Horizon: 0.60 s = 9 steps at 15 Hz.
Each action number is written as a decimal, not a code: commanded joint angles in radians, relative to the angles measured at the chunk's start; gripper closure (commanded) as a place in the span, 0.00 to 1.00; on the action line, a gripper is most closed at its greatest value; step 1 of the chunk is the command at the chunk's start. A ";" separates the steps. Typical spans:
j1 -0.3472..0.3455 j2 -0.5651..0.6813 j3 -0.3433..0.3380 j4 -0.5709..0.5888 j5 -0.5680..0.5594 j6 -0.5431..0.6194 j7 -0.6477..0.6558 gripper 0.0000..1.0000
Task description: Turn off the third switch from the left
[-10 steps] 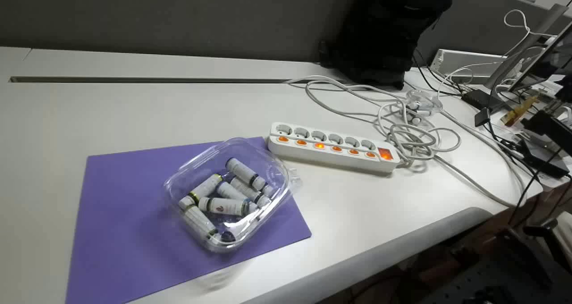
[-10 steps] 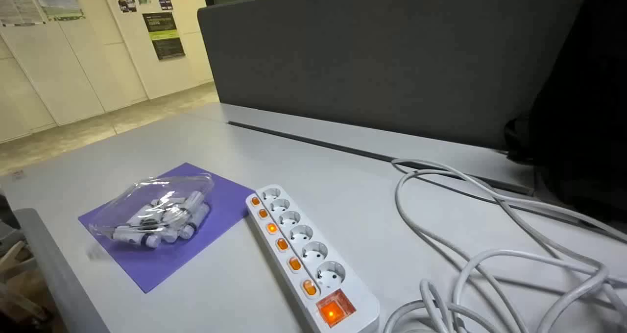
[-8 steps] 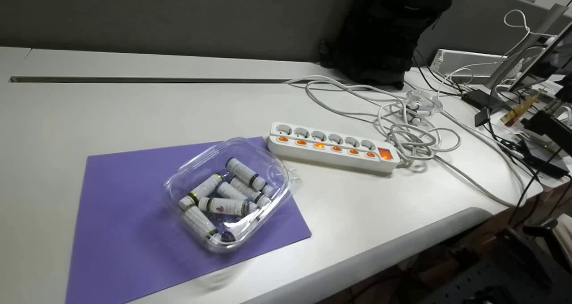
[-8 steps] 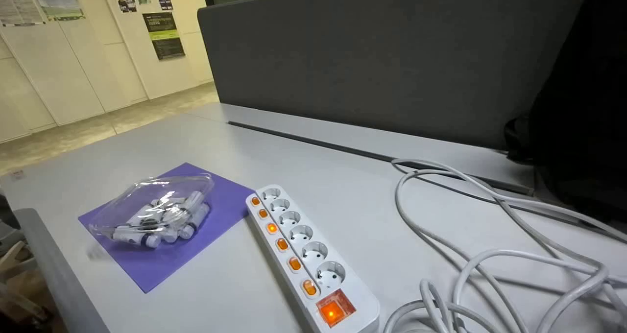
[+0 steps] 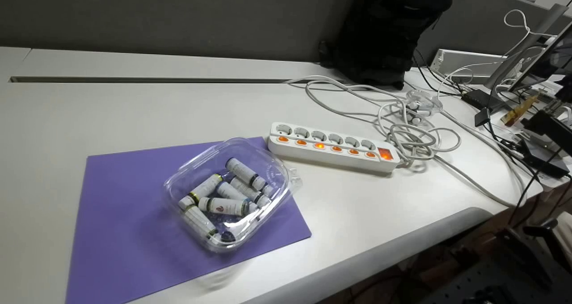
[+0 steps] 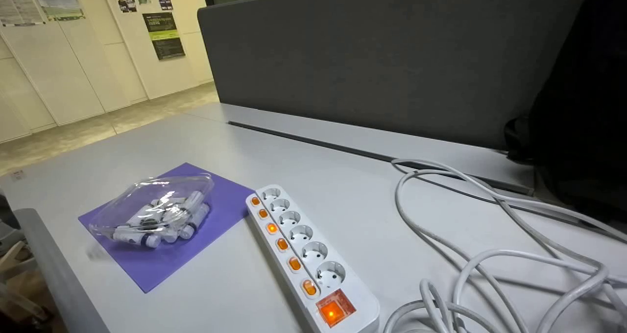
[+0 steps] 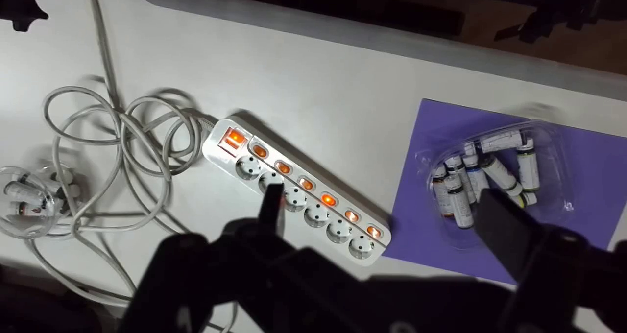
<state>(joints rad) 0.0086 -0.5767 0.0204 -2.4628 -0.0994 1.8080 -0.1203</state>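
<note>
The long white power strip [image 5: 330,154] lies on the white table in both exterior views [image 6: 299,259] and in the wrist view [image 7: 274,166]. The third switch from the left [image 5: 319,145] is a small orange rocker and glows brighter than its neighbours. It also glows in an exterior view [image 6: 272,228] and in the wrist view [image 7: 328,200], where it is third from the right end. My gripper [image 7: 383,194] is open and empty, with its fingers wide apart above the table. One finger overlaps a socket of the strip in the picture. The gripper is out of both exterior views.
A clear plastic box of small bottles [image 5: 223,208] sits on a purple mat [image 5: 120,232] beside the strip. Tangled grey cable [image 5: 411,138] lies at the strip's main-switch end, with a second clear container [image 5: 422,103]. A black backpack [image 5: 384,31] stands against the grey partition [image 5: 178,18].
</note>
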 commanded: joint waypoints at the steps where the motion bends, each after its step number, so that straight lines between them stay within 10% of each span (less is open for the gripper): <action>1: 0.010 0.001 -0.008 0.002 -0.004 -0.003 0.005 0.00; 9: -0.081 0.079 -0.059 -0.099 -0.023 0.376 0.094 0.00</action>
<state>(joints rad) -0.0440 -0.5401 -0.0125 -2.5312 -0.1124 2.0652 -0.0771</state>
